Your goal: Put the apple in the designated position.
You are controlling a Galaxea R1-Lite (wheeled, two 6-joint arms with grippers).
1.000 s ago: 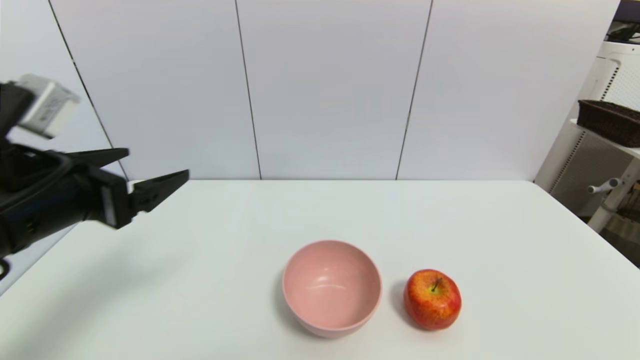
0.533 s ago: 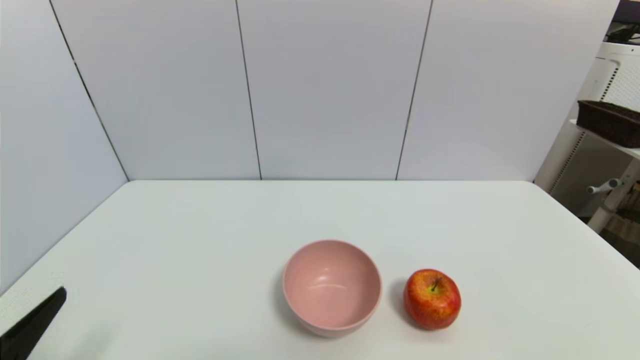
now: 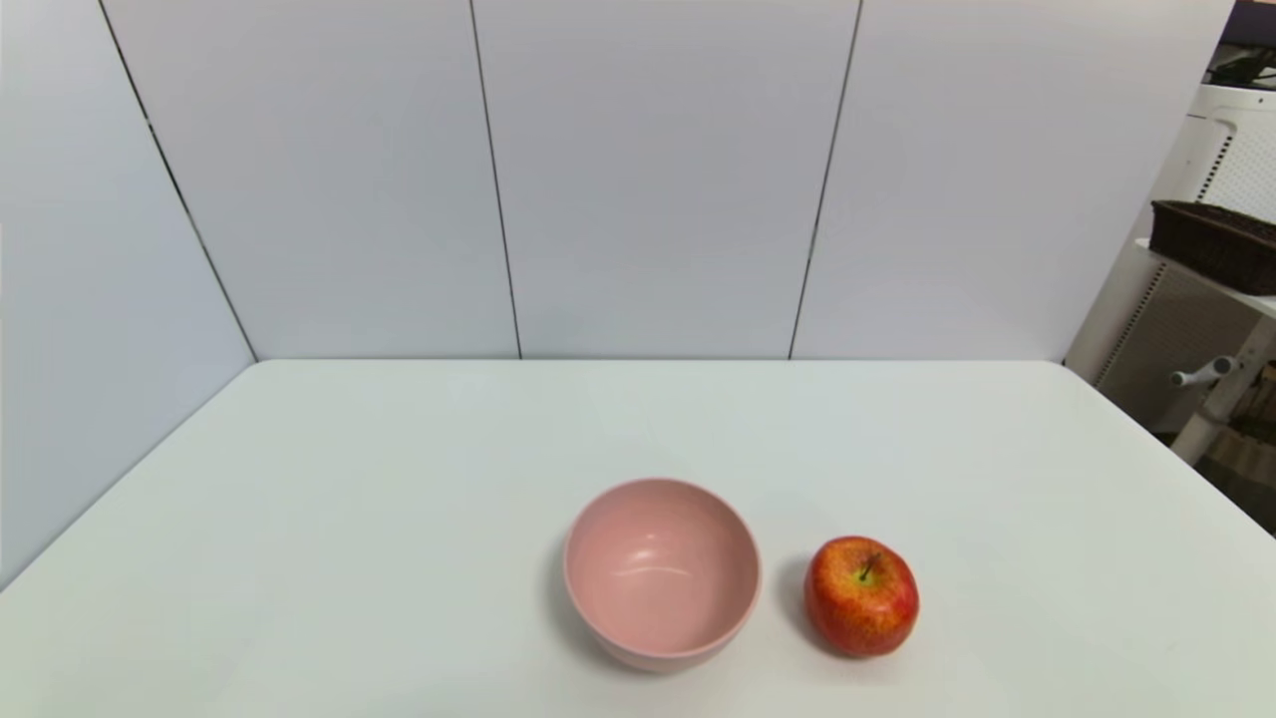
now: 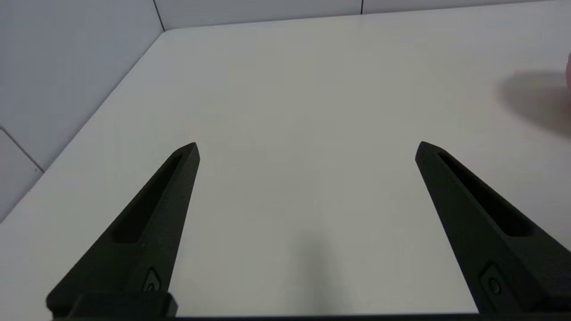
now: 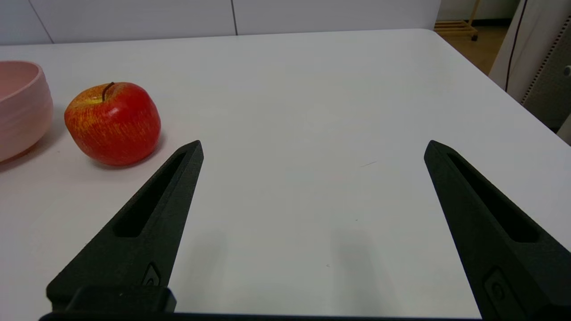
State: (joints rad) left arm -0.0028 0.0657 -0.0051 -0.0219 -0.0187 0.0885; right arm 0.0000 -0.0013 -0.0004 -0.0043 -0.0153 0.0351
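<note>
Item: round red apple with yellow-orange mottling and short dark stem, upright on the glossy white table near its front edge, just right of an empty pink plastic bowl, apart from it. Right gripper: released, fingers wide, low over bare table right of the apple. Left gripper: released, still moving, over the table's left side. Handling advice: approach from the right, straddle the apple's widest girth, clear the bowl, clench gently.

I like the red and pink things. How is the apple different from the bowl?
The apple is red with yellow streaks; the bowl is plain pink. The apple is smaller than the bowl. The apple is solid with a dark stem; the bowl is hollow and empty. Both are round and stand side by side on the white table.
</note>
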